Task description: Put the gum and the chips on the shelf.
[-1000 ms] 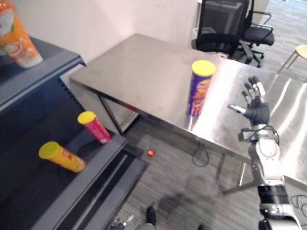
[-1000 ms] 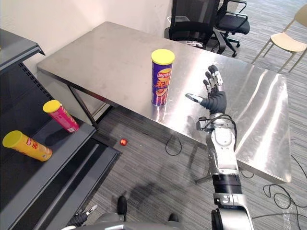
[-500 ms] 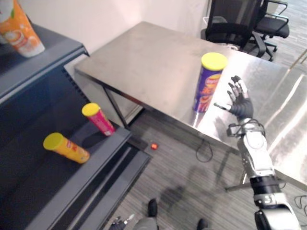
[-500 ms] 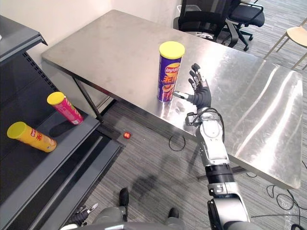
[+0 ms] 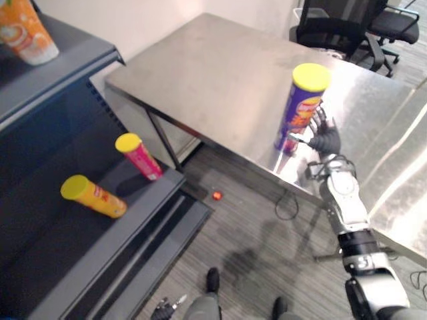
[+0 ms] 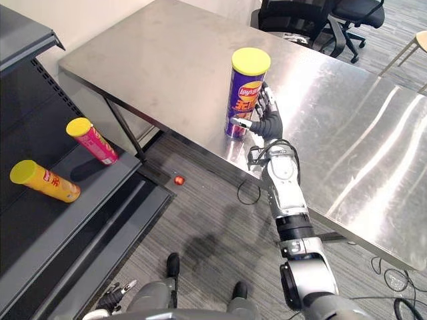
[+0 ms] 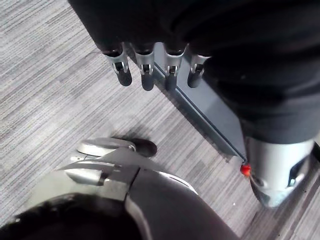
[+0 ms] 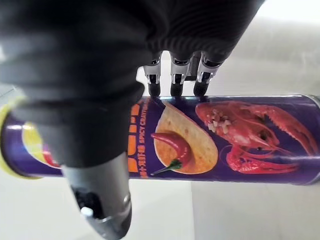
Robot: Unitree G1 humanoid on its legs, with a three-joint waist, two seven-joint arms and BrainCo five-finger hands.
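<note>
3 chip cans: 1 purple can [image 6: 241, 93], 1 pink can [image 6: 93, 142], 1 yellow can [image 6: 47, 183]. Also 1 orange pack [image 5: 23, 33], 2 office chairs [image 5: 337, 27], 1 sm. red ball [image 6: 179, 179].

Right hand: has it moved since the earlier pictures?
Yes. The right hand has moved toward the purple chips can standing on the table and is now right beside it.

Chips can [image 6: 247, 93] on table [image 6: 153, 60]; red can [image 6: 93, 141], yellow can [image 6: 45, 181] on shelf [image 6: 83, 213]

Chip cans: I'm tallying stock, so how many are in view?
3: purple can upright on the table by the right hand; red can and orange can standing on the lower shelf.
</note>
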